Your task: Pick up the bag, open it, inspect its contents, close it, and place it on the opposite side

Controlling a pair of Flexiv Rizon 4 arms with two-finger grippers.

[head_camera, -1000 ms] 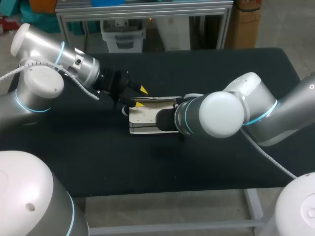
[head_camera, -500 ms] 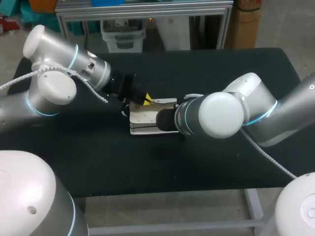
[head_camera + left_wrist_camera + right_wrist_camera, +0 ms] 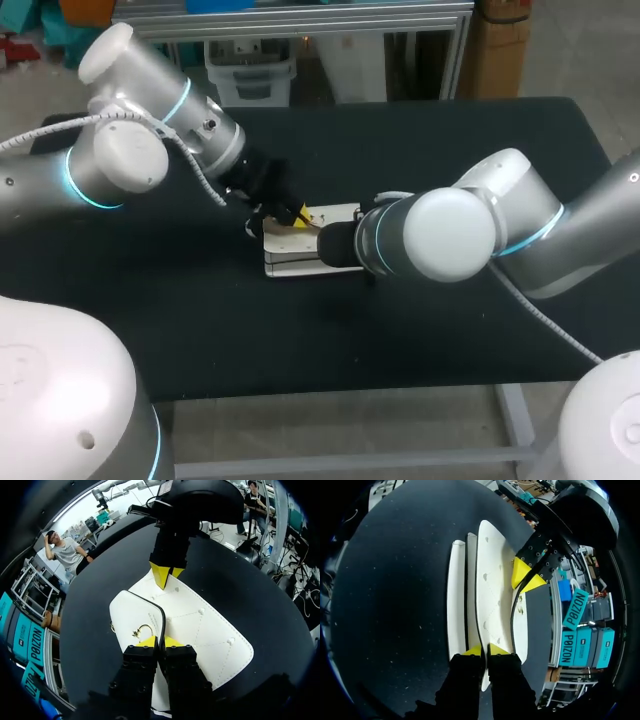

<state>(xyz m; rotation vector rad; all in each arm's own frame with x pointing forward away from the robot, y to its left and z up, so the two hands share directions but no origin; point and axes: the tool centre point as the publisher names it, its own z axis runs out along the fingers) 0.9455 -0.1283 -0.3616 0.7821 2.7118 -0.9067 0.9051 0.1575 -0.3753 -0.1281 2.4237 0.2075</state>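
Observation:
A white studded bag (image 3: 290, 247) lies flat on the black table, its flap rimmed with a black edge. My left gripper (image 3: 300, 215) comes in from the far left and is shut on that black-rimmed flap edge (image 3: 161, 622), close to a small gold clasp (image 3: 141, 629); its tips (image 3: 160, 642) pinch the trim. From the other end my right gripper (image 3: 485, 651) is shut on the bag's white panel (image 3: 492, 587). In the head view my right arm (image 3: 430, 235) hides its fingers. Each wrist view shows the other gripper's yellow tips across the bag.
The black table (image 3: 400, 340) stretches wide on all sides of the bag. Its front edge runs low across the head view, and the two arms meet over the middle.
My left gripper has moved in from the left onto the bag and shut on the flap edge; its arm swung up and rightward. The right arm and bag have stayed put.

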